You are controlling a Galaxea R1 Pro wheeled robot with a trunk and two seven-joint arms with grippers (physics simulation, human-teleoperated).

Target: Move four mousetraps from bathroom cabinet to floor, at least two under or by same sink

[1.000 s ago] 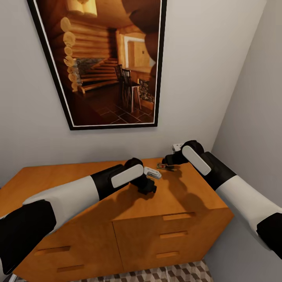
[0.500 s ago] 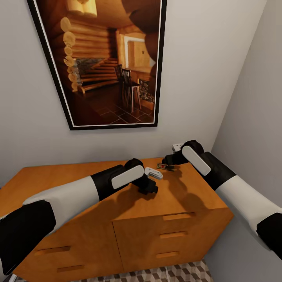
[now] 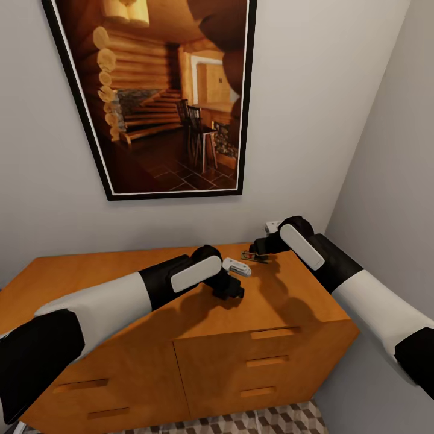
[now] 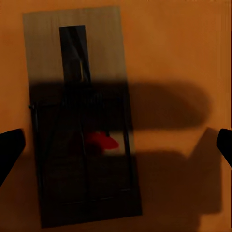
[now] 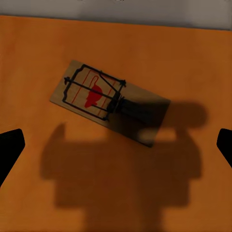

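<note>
On the orange-brown cabinet [image 3: 120,283], a tan mousetrap [image 3: 253,257] with black wire and a red mark lies near the back right corner of the top. My right gripper [image 3: 259,246] hovers just over it. In the right wrist view that mousetrap [image 5: 108,101] lies flat, beyond the open right gripper [image 5: 116,147], partly in the arm's shadow. My left gripper [image 3: 231,289] points down at the cabinet top. The left wrist view shows another mousetrap [image 4: 82,125] close below the open left gripper [image 4: 116,147], lying off-centre toward one fingertip [image 4: 9,150] and dark in shadow.
A large framed picture [image 3: 163,96] hangs on the grey wall behind the cabinet. A side wall [image 3: 392,150] closes in at the right. Drawers with recessed handles [image 3: 274,333] face me, and patterned floor tiles [image 3: 265,422] show at the bottom edge.
My left gripper has crept slightly to the right over the cabinet top. The right arm and the mousetrap under it have not moved.
</note>
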